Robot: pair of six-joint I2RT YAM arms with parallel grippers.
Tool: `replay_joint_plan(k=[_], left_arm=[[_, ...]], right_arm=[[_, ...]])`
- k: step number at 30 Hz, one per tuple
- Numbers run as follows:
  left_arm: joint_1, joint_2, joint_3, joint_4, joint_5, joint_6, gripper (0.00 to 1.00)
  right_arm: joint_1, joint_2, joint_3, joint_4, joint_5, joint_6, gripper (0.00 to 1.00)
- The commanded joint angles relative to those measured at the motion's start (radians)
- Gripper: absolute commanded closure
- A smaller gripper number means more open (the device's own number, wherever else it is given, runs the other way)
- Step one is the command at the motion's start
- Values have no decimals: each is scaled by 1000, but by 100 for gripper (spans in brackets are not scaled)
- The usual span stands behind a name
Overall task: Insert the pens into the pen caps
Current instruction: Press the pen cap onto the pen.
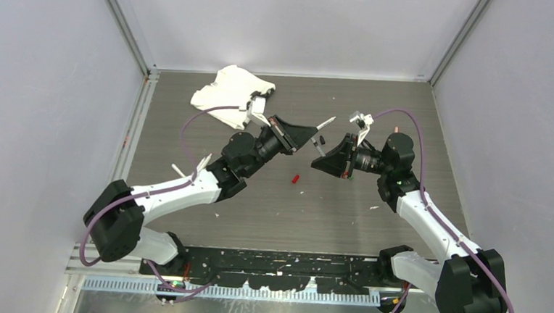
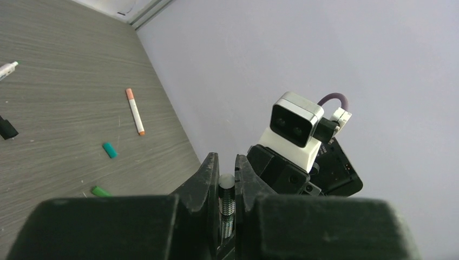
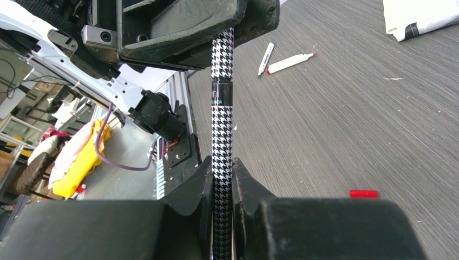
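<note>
A slim pen (image 3: 222, 114) with a black-and-white houndstooth barrel and a black band spans the gap between my two grippers above the table. My right gripper (image 3: 222, 165) is shut on its lower part. My left gripper (image 2: 227, 162) is shut on the other end, where the pen's white end (image 2: 227, 181) shows between the jaws. In the top view the two grippers meet tip to tip, left (image 1: 308, 139) and right (image 1: 319, 161). On the table lie a red cap (image 3: 363, 193), a teal cap (image 2: 110, 150), a green cap (image 2: 100, 191), a black cap (image 2: 6, 129) and two white pens (image 3: 290, 62).
A crumpled white cloth (image 1: 227, 92) lies at the back left of the table. An orange-capped white pen (image 2: 135, 111) rests near the right wall. Another white pen (image 1: 325, 122) lies behind the grippers. Small white flecks dot the grey table (image 1: 285, 215).
</note>
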Motion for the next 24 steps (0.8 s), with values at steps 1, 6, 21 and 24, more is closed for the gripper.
replay_joint_plan(k=[1, 6, 21, 24], left_arm=[[2, 13, 20, 58, 30, -16, 99], [0, 25, 7, 68, 72, -33, 99], [-191, 133, -129, 193, 164, -171, 99], [-237, 140, -150, 203, 167, -214, 99]], right_arm=[[-3, 1, 21, 20, -1, -21, 99], [-3, 0, 28, -7, 7, -38, 99], [-18, -8, 102, -218, 91, -189, 99], [-18, -10, 110, -271, 127, -234, 99]])
